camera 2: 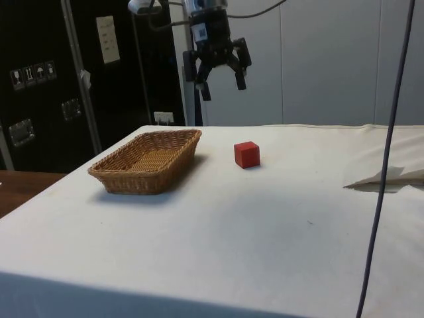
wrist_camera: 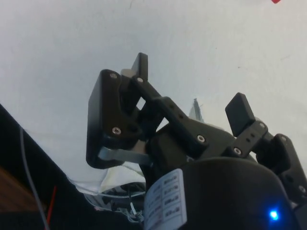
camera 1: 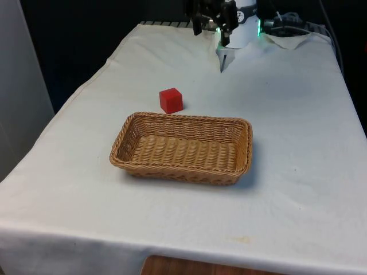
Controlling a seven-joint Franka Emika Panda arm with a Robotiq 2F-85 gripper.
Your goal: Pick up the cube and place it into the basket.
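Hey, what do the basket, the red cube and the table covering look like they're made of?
The basket looks like woven wicker or rattan: tan strands in a visible weave with a braided rim, matte. The cube is uniformly red with crisp edges and a dull finish, possibly painted wood or plastic; the look leaves that open. The cloth appears to be white fabric, matte, with soft creases and draped edges.

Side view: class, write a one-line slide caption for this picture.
Open gripper hangs high above the white-clothed table, with the red cube resting beside the empty wicker basket.
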